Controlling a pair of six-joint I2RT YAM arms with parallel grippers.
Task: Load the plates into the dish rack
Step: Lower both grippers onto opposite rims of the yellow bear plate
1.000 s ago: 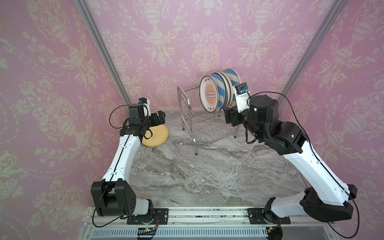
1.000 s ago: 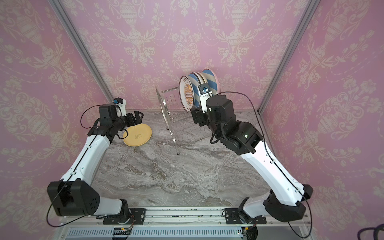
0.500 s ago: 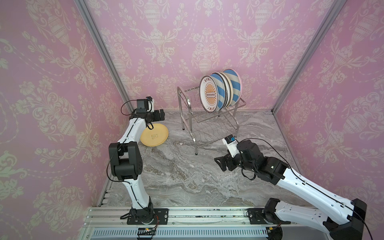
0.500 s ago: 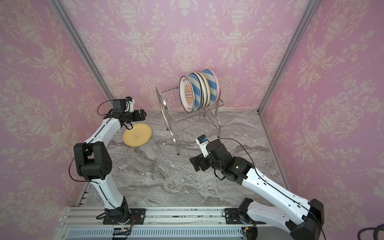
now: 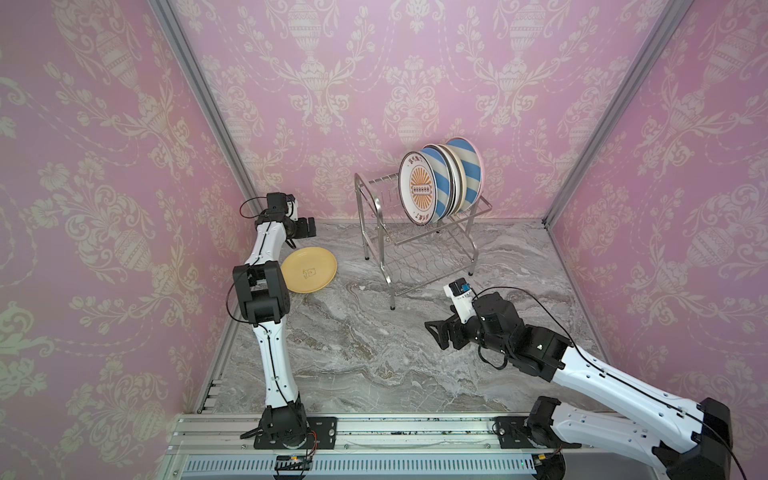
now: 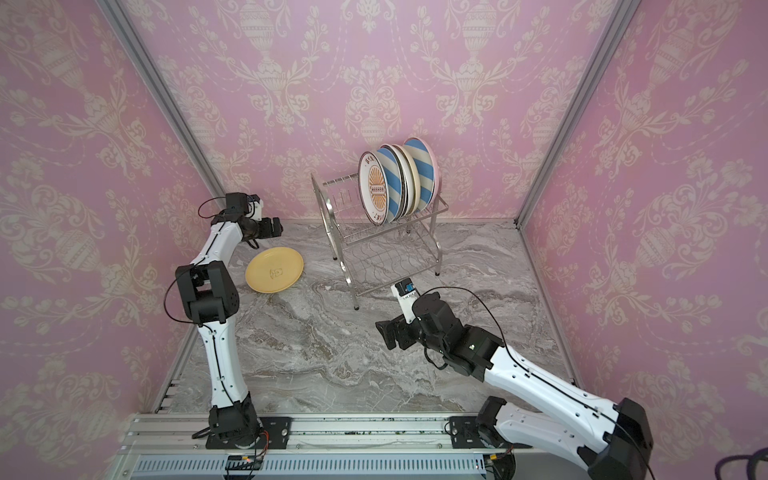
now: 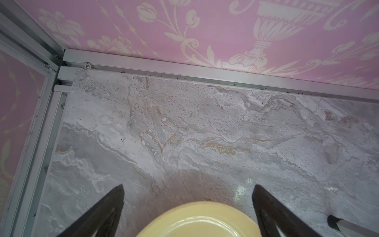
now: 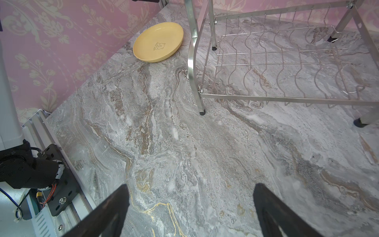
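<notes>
The dish rack [image 5: 428,257] [image 6: 388,249] stands at the back of the marble table. Several plates stand upright on its upper tier, a white plate with an orange sunburst [image 5: 419,189] [image 6: 376,189] foremost and blue-white striped plates [image 5: 467,174] behind it. A yellow plate [image 5: 308,270] [image 6: 274,270] [image 8: 158,42] lies flat, left of the rack. My left gripper [image 5: 309,227] [image 7: 188,186] hovers open over the yellow plate's [image 7: 203,221] far rim, touching nothing. My right gripper [image 5: 434,332] [image 6: 384,330] [image 8: 190,186] is open and empty, well above the table in front of the rack.
The rack's lower tier [image 8: 287,100] holds nothing. Pink patterned walls close in on three sides, with an aluminium frame rail [image 7: 184,69] at the back left corner. The arms' mounting rail [image 5: 374,432] runs along the front edge.
My right arm has come away from the rack's upper tier and lowered over the table in front of it, jaws opening wider. My left arm has folded, with its gripper lowered over the yellow plate's far rim.
</notes>
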